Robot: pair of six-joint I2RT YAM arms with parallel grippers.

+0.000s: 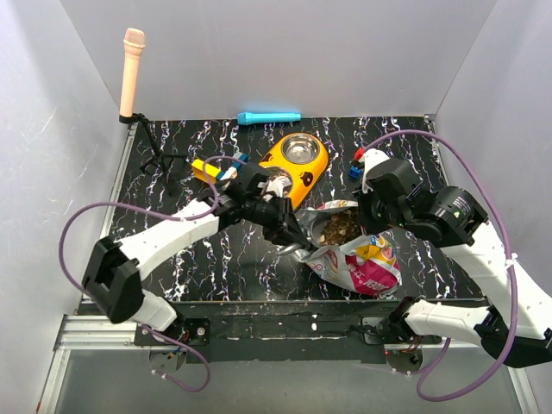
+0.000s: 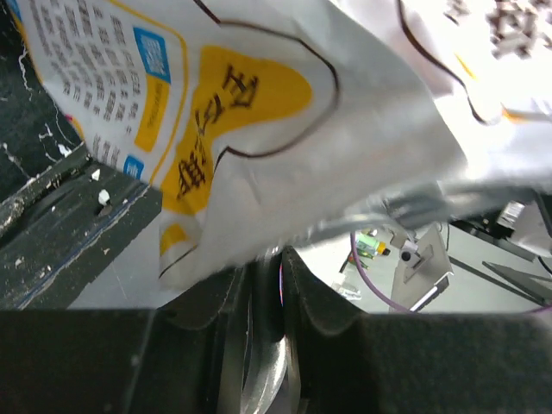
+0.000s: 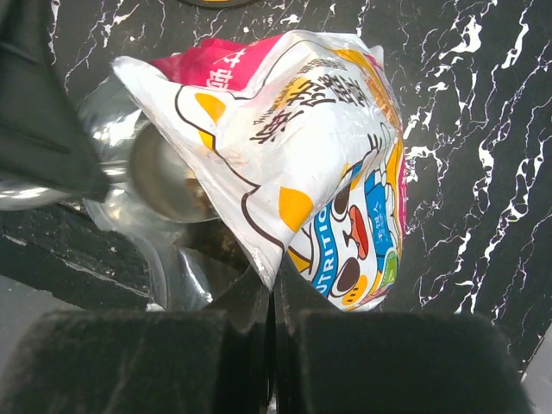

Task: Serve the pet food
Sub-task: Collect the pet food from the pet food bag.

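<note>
Pet food (image 1: pixel 339 227): a loose heap of small brown pellets, seen from the top camera inside the open mouth of the bag. The right wrist view shows a few dark bits deep in the foil interior.
Bag (image 3: pixel 302 155): white foil pouch with pink, yellow and blue patches, lying on the table right of centre, its mouth held up and open towards the back.
Writing on the bag, front: the capitals "UTRITIO" in white on a blue curve, the ends of the word cut off. Above it stand bold black Chinese characters, and beside it is a cartoon face.
Writing on the bag, back: in the left wrist view, a yellow patch with large black Chinese characters. Next to it is a block of dense small print with blue squares – too fine to read.
Left gripper (image 2: pixel 269 280): at the left edge of the bag mouth, its fingers clamped on a shiny metal handle that runs down between them.
Metal scoop (image 3: pixel 164 177): its rounded bowl shows in the right wrist view, just inside the bag opening beside the left gripper's dark body.
Right gripper (image 3: pixel 272 297): fingers pinched tight on the right edge of the bag – the foil corner runs down into the slit between the pads.
Double bowl (image 1: pixel 304 177): yellow with steel inserts, just behind the bag. The near insert is partly covered by the left arm.
Table (image 1: pixel 216 259): black with white marbling.
</note>
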